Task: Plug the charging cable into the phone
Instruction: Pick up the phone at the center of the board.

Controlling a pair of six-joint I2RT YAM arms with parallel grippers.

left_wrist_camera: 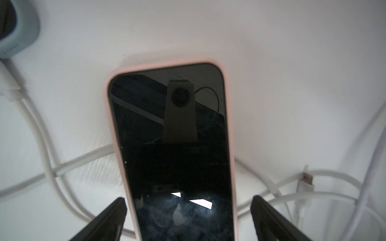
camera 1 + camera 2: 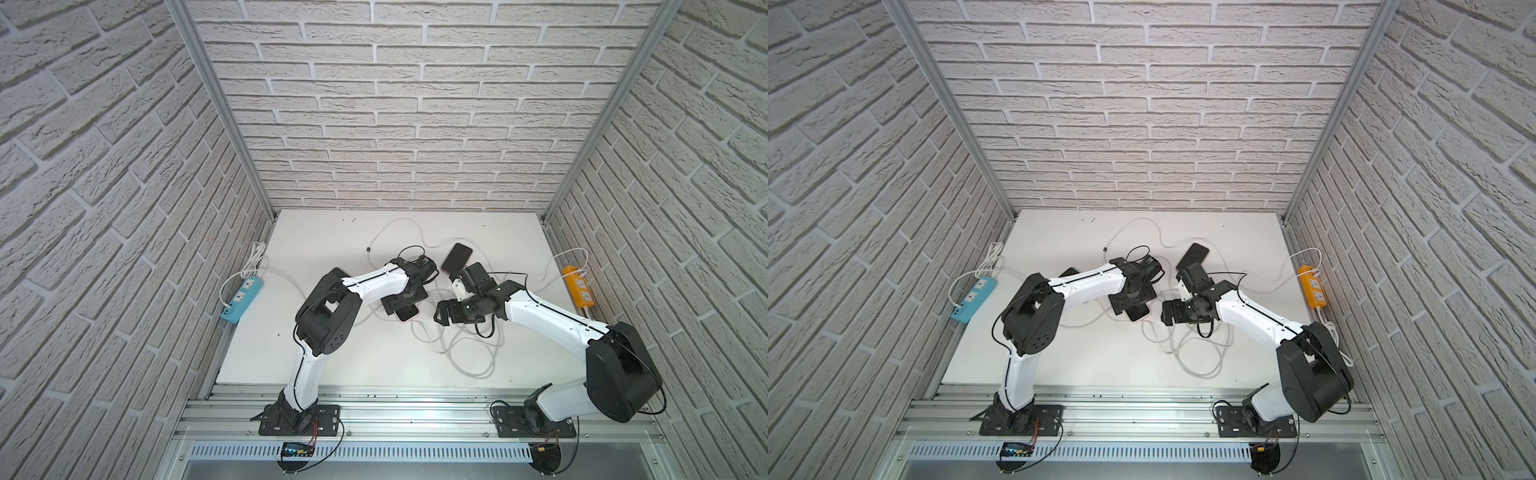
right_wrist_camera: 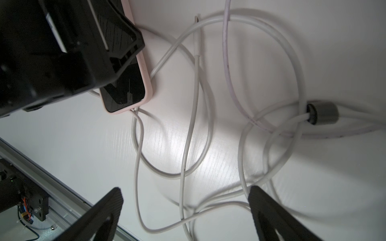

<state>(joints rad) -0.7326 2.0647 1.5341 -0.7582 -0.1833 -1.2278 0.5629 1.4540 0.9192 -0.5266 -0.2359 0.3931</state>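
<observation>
Robot arms in white and black are shown from above in both top views, bent inward over a white table (image 2: 332, 232) enclosed by pale brick-patterned walls. The left arm (image 2: 374, 282) and the right arm (image 2: 548, 320) are brought close together near the middle of the frame. A pink-cased phone (image 2: 409, 315) is laid flat, screen up, beneath the left arm's wrist and is mostly covered by it. In the left wrist view the pink-cased phone (image 1: 173, 146) is seen at the centre of the frame, the camera mirrored in its dark glass. The left gripper (image 1: 188, 201) is seen at the bottom edge, its jaws spread wide. One black finger is placed on each side of the phone, just beside the pink rim; contact cannot be made out, and nothing is clamped.

The charging cable (image 2: 465, 349) is strewn in white loops across the table, lower right of centre in the top views. One strand is passed under the phone. A white plug (image 1: 306, 181) is left lying free at the lower right of the left wrist frame, apart from the phone. In the right wrist view the plug (image 3: 197, 35) is found at top centre. The right gripper (image 3: 184, 188) is seen at the bottom edge, jaws fully parted and holding nothing.

A second dark phone (image 2: 457, 256) is placed just above the right wrist. A blue power strip (image 2: 243, 301) is set at the table's left edge and an orange power strip (image 2: 578, 291) at its right.
</observation>
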